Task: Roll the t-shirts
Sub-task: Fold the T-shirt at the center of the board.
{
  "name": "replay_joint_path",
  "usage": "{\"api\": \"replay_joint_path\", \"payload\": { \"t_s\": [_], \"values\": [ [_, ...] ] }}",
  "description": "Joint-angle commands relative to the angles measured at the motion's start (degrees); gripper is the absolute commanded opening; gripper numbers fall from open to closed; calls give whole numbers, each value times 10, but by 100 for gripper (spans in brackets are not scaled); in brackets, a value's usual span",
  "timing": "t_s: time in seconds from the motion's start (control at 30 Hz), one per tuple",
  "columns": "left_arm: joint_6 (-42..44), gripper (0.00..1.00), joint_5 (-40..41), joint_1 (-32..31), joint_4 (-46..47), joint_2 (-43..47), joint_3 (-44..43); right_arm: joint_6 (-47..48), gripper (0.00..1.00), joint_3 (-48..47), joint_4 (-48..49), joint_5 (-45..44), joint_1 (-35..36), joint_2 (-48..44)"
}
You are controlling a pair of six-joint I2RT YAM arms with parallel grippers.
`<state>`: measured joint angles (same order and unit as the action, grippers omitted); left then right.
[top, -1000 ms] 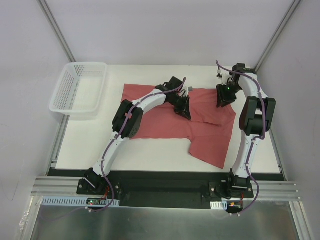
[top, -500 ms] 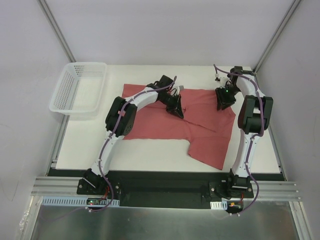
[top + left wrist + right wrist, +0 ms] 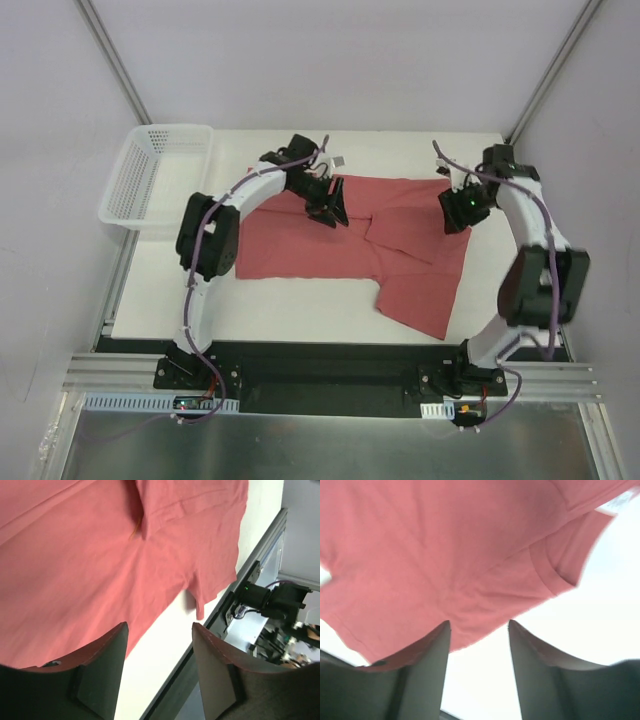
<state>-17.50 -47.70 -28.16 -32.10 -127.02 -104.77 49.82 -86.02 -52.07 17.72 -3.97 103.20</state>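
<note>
The salmon-red t-shirt (image 3: 300, 245) lies flat on the white table (image 3: 300, 310), with a creased fold near its middle and one sleeve trailing toward the front right. My left gripper (image 3: 328, 207) hovers over the shirt's back middle, open and empty. In the left wrist view the t-shirt (image 3: 100, 555) spreads beyond the left gripper (image 3: 159, 627), with only bare table between the fingers. My right gripper (image 3: 460, 212) hangs over the shirt's back right edge, open. In the right wrist view the t-shirt (image 3: 445, 545) lies just past the right gripper (image 3: 479, 625), and nothing sits between its fingers.
A white perforated basket (image 3: 160, 175) stands at the table's far left corner. The black base plate and aluminium rail (image 3: 330, 380) run along the near edge. Slanted frame posts (image 3: 550, 80) rise at both back corners.
The left gripper has opened, let go of the shirt and swung back-left. The right arm has swung out to the right and its jaws have opened wider. The shirt stays flat.
</note>
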Motion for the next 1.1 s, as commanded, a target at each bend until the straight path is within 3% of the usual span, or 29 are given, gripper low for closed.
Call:
{"api": "replay_joint_path", "payload": {
  "t_s": [0.0, 0.03, 0.1, 0.13, 0.23, 0.3, 0.47, 0.7, 1.07],
  "values": [
    [94, 56, 25, 39, -53, 127, 34, 219, 59, 179, 17, 59, 0, -277],
    [125, 58, 31, 44, -59, 155, 47, 258, 67, 214, 0, 66, 1, -312],
    [148, 61, 59, 49, -67, 182, 61, 349, 71, 299, -69, 76, 4, -407],
    [165, 62, 66, 52, -70, 206, 80, 442, 72, 325, -96, 77, 5, -433],
    [191, 68, 103, 53, -69, 251, 130, 647, 70, 413, -197, 73, 5, -534],
    [205, 70, 122, 57, -68, 273, 158, 717, 69, 460, -245, 77, 5, -590],
    [229, 77, 118, 79, -73, 344, 244, 922, 63, 514, -286, 106, 5, -625],
    [259, 77, 134, 144, -97, 394, 287, 1031, 52, 541, -302, 115, 6, -578],
    [270, 77, 153, 179, -102, 396, 282, 1045, 50, 567, -218, 90, 15, -498]
  ]
}}
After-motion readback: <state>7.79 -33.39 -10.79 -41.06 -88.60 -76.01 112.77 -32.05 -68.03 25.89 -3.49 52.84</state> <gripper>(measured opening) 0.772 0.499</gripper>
